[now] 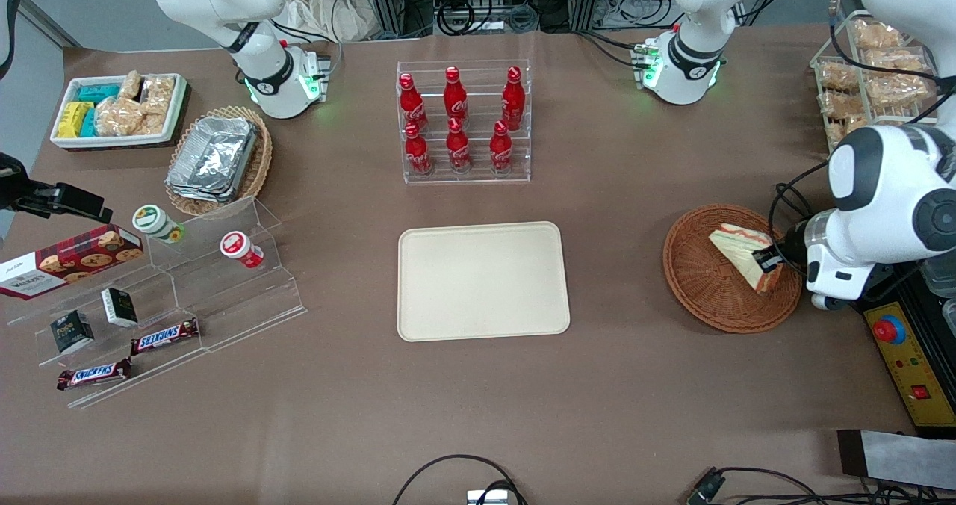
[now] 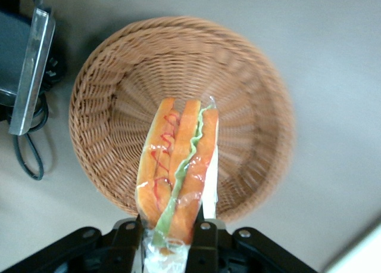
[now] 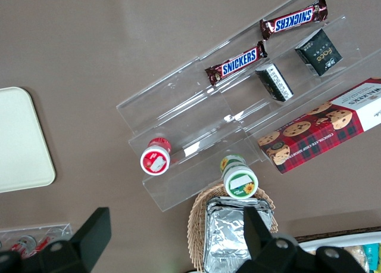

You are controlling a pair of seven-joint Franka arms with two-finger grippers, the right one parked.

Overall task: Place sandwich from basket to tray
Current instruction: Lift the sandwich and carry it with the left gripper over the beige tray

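- Front view: claw (image 1: 767,260) clamped on the sandwich (image 1: 739,247) at its wide end, over the basket (image 1: 709,288), on the side toward the working arm's end of the table (image 1: 672,400).
- Sandwich sits tilted, pointed tip toward the basket's middle; can't tell if it touches the weave.
- Left wrist view: both fingers (image 2: 205,225) pinch the sandwich (image 2: 178,171) from either side, cut edge up, with orange layers, red streaks and a green strip showing. Basket (image 2: 119,76) directly under it.
- Tray (image 1: 482,281) lies bare and flat mid-table, well apart from the basket, toward the parked arm's end from it.
- Bottle rack (image 1: 464,120) with six red bottles stands farther from the camera than the tray.
- Right wrist view: tray corner (image 3: 21,142), two Snickers bars (image 3: 238,61) on the clear stand.
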